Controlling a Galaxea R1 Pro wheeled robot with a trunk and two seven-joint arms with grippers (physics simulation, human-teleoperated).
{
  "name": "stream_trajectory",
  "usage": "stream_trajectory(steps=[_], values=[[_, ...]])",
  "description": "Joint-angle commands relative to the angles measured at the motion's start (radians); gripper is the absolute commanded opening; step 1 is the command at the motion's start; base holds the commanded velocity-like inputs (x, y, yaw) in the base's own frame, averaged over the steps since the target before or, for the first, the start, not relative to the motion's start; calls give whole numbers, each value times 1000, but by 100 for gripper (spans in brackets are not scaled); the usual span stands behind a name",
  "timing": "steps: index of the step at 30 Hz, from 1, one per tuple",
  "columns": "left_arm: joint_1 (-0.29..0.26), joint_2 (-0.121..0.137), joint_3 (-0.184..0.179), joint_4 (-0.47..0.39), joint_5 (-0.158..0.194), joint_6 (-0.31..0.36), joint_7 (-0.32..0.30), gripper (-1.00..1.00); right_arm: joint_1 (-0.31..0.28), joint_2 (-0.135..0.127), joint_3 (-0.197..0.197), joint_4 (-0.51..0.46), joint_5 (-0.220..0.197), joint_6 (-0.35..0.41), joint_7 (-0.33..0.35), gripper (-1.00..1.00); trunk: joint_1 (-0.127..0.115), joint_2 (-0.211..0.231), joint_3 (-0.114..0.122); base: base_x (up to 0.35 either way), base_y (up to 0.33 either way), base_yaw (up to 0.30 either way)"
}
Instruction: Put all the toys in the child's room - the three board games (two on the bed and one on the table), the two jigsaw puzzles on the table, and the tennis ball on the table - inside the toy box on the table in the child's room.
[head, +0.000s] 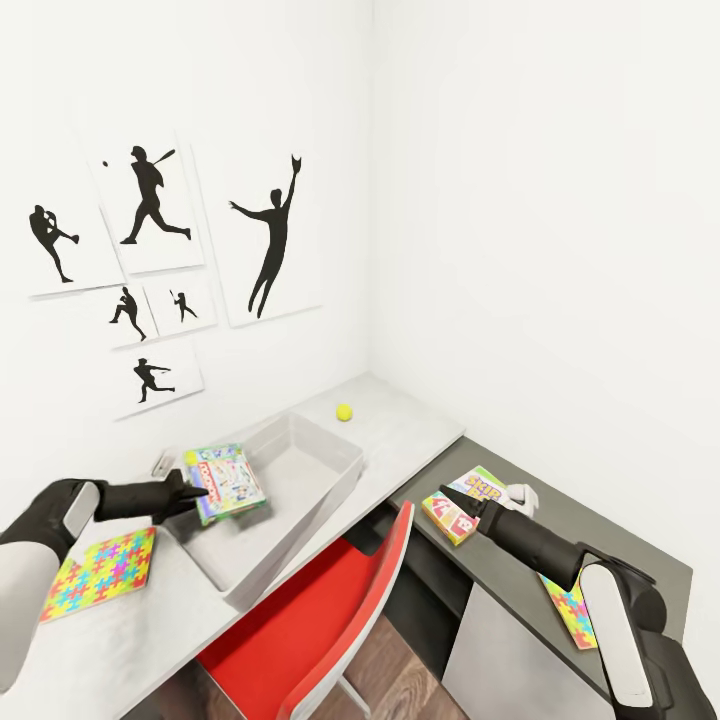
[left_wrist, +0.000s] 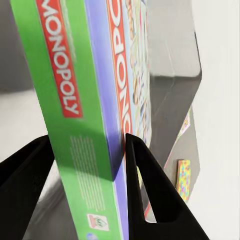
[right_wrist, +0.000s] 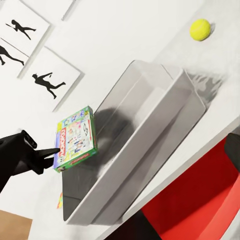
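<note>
Left claw (left_wrist: 87, 150) pinching Monopoly board game (left_wrist: 85, 100) over toy box (head: 330, 490); right claw's state unclear.

The right gripper (head: 447, 494) is too dark and small against the yellow-green board game (head: 463, 503) to tell from here whether its jaws are closed or parted. The right arm hides most of the jigsaw puzzle (head: 572, 610) on the dark cabinet top; only one bright corner shows. A small white object (head: 520, 495) beside that game is too blurred to name. In the left wrist view the Monopoly box (left_wrist: 90, 115) runs off the frame at both ends, and the small print on its green edge is unreadable. The red chair (head: 330, 620) is cut by the lower edge.
</note>
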Motion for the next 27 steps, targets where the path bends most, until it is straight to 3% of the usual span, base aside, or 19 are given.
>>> stream_trajectory(steps=[1, 5, 14, 27], values=[[-2, -4, 25, 5, 3, 7, 29, -100, -1, 0, -1, 0, 0, 6, 3, 100, 1, -2, -2, 0, 0, 0], [-2, -9, 71, 31, 3, 7, 112, -100, -1, 0, -2, -1, 0, 6, 3, 100, 1, -2, -2, 0, 0, 0], [-2, -23, 83, 72, 3, 5, 198, -100, -1, 4, 0, 3, 2, 1, -3, 100, 1, -2, -2, 0, 0, 0], [-2, -37, 85, 126, 4, 6, 223, -100, -1, 11, 3, 4, 6, 0, -6, 100, 1, -2, -2, 0, 0, 0]])
